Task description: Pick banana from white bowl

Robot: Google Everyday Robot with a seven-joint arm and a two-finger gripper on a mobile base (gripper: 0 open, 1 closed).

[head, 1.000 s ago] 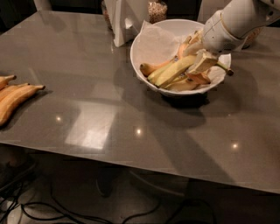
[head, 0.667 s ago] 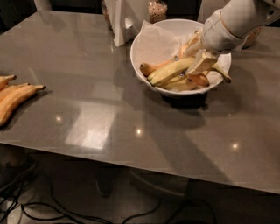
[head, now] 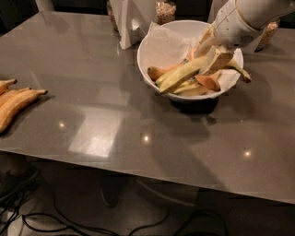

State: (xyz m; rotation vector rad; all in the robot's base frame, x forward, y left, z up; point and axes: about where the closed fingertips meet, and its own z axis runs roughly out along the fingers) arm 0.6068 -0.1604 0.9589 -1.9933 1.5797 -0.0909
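Banana [head: 180,76], the long pale yellow-green one, lies slanted across the white bowl [head: 148,64], and its thin dark-tipped stem pokes out over the right rim. Crumpled white paper [head: 166,44] lines the bowl. Shorter orange bananas [head: 159,72] lie under and beside the long one. The gripper [head: 205,62] reaches down into the right side of the bowl, and its jaws are closed on the banana, one on each side, near the stem end. The bowl sits near the back of the grey worktop [head: 115,129]. Three more orange bananas [head: 16,103] lie far off at the left edge. Jars of grain [head: 165,10] stand behind the bowl.
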